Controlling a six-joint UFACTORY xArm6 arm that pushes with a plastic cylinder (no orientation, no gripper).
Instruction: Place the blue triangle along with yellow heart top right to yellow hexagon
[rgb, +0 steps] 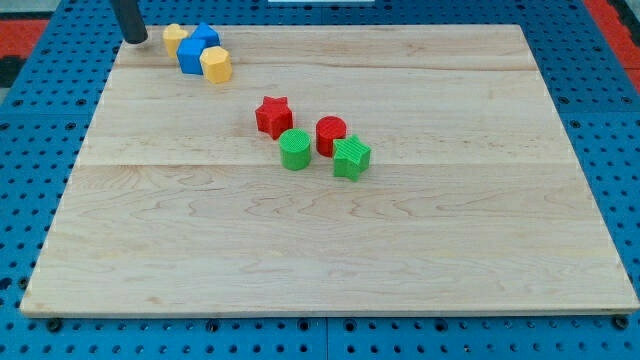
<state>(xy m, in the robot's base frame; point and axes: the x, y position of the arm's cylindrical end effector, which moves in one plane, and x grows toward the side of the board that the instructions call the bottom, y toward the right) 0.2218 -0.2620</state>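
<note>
My tip (136, 40) stands at the view's top left corner of the wooden board (320, 250), just left of a tight cluster of four blocks. Nearest the tip is a small yellow block (174, 38), seemingly the heart. Right of it is a blue block (206, 36), seemingly the triangle. A second blue block (190, 57) lies just below them. The yellow hexagon (216, 64) touches that blue block on its right. My tip is a short gap from the yellow heart, not touching it.
Near the board's middle lie a red star (272, 115), a red cylinder (331, 134), a green cylinder (295, 150) and a green star-like block (351, 158). Blue pegboard surrounds the board.
</note>
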